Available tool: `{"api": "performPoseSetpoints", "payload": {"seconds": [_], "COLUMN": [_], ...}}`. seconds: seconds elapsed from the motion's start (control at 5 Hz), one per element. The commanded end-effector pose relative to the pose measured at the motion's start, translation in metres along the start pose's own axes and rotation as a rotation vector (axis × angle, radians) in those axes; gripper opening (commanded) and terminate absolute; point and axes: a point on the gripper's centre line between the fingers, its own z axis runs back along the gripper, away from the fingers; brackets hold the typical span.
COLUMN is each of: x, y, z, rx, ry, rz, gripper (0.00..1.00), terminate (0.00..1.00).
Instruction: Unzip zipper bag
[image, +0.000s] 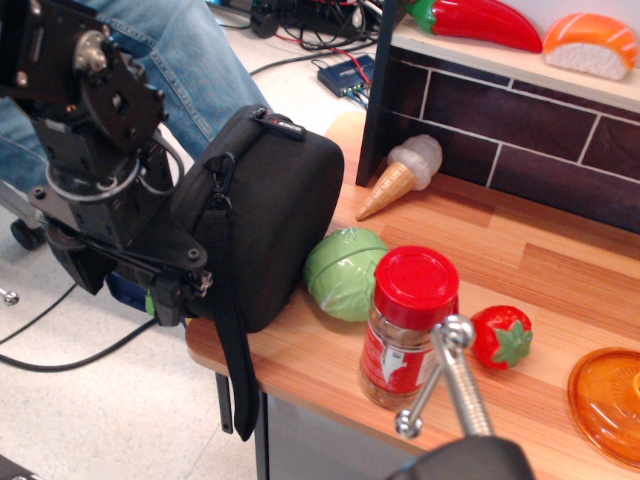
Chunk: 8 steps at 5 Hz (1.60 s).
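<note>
The black zipper bag (275, 205) stands on its side at the left end of the wooden counter (520, 260). Its long strap (233, 350) hangs down over the counter's edge. My gripper (190, 288) is pressed against the bag's lower left corner, by the zipper edge. A bit of the green tag (150, 302) shows just beside it. The black wrist body (95, 170) covers part of the fingers, but they are open, not shut on anything.
A green cabbage toy (345, 272) touches the bag's right side. A red-lidded spice jar (408, 325), a strawberry toy (502, 337), an ice cream cone toy (400, 175) and an orange plate (607, 405) stand further right. A metal rod (452, 385) is in the foreground. A person's jeans leg (190, 60) is behind.
</note>
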Motion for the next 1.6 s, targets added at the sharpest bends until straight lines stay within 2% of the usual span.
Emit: {"api": "performPoseSetpoints", "payload": {"seconds": [0.0, 0.2, 0.6, 0.8, 1.2, 1.4], "x": [0.014, 0.017, 0.027, 0.045, 0.075, 0.081], "y": [0.004, 0.005, 0.0, -0.005, -0.019, -0.021], "z": [-0.003, -0.002, 0.011, 0.032, 0.079, 0.094], "rx": [0.007, 0.008, -0.011, -0.046, -0.093, -0.114], "ry": [-0.025, -0.043, -0.08, -0.114, -0.115, -0.126], "rz": [0.036, 0.033, 0.05, 0.109, 0.244, 0.289], "gripper": [1.0, 0.0, 0.0, 0.0, 0.0, 0.0], "terminate": [0.0, 0.0, 0.0, 0.0, 0.0, 0.0]}}
